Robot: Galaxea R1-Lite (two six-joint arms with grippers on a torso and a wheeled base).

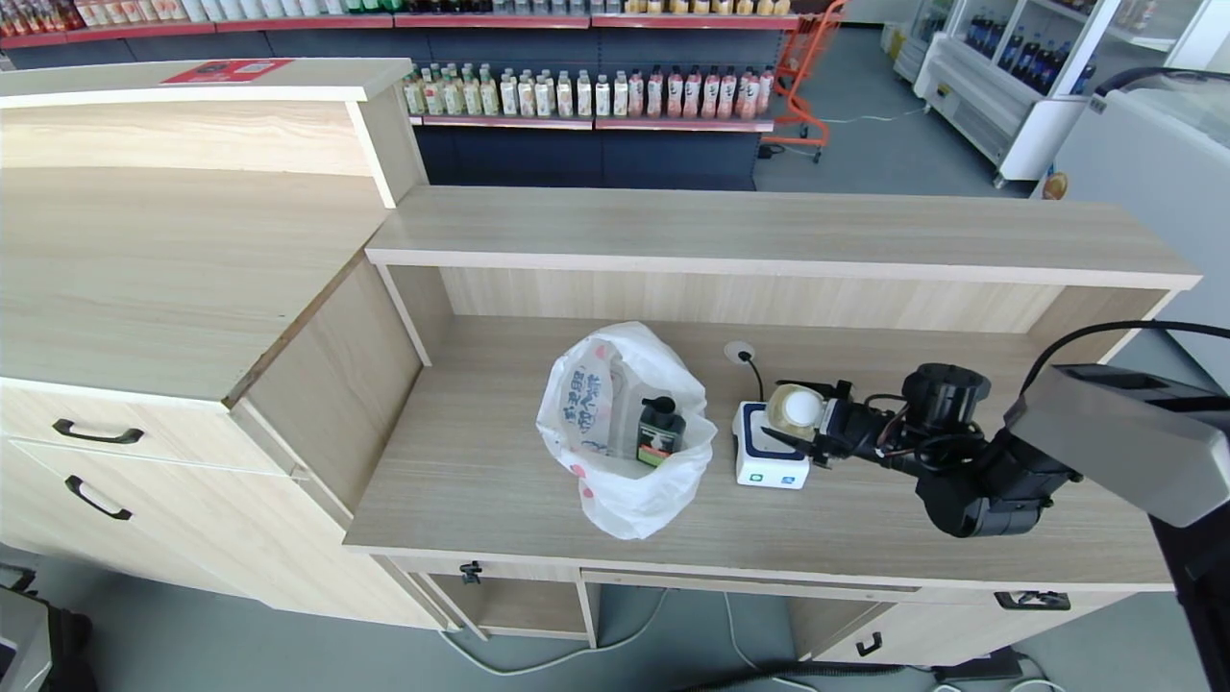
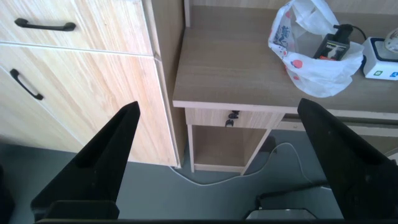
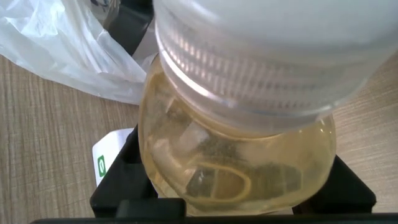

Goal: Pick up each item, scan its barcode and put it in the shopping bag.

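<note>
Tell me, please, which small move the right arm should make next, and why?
The right gripper is shut on the clear white-lidded jar of yellowish liquid just above the white box-shaped scanner, so scanning seems under way. The white plastic shopping bag stands open beside it, holding a dark pump bottle. So, probably: carry the jar left, over the bag's mouth.

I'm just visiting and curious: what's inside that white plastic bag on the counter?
A dark pump bottle stands inside the shopping bag. A pale clear item sits beside it, too covered to identify. The bag's folds hide the bottom.
</note>
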